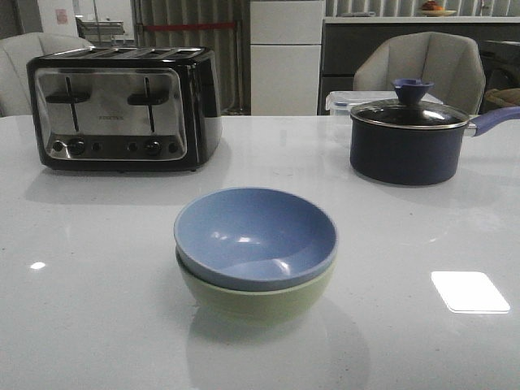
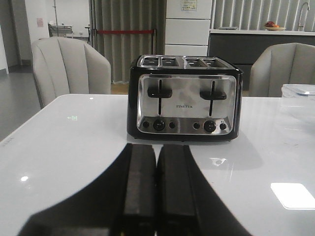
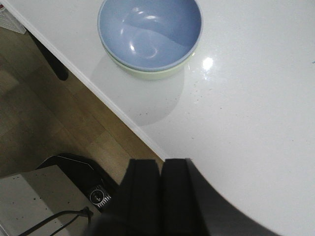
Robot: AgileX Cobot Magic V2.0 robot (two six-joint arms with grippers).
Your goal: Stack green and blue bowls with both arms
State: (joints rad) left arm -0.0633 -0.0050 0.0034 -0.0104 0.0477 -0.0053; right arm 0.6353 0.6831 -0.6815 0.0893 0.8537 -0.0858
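A white glossy table point(image 1: 97, 325) filled the front view, with chairs and cabinets behind it. Near its middle the blue bowl point(image 1: 255, 236) sat nested inside the green bowl point(image 1: 257, 301). A black and silver toaster point(image 1: 122, 108) stood far back on the left, a dark lidded saucepan point(image 1: 410, 134) far back on the right; neither arm showed here.

In the left wrist view, the left gripper point(image 2: 156, 191) was clenched, fingers pressed together on nothing, pointing toward the toaster point(image 2: 184, 98).

In the right wrist view, the right gripper point(image 3: 161, 196) was likewise clenched and empty, near the table edge above wooden floor point(image 3: 44, 123), well apart from the stacked blue bowl point(image 3: 150, 32) and green bowl point(image 3: 152, 73).
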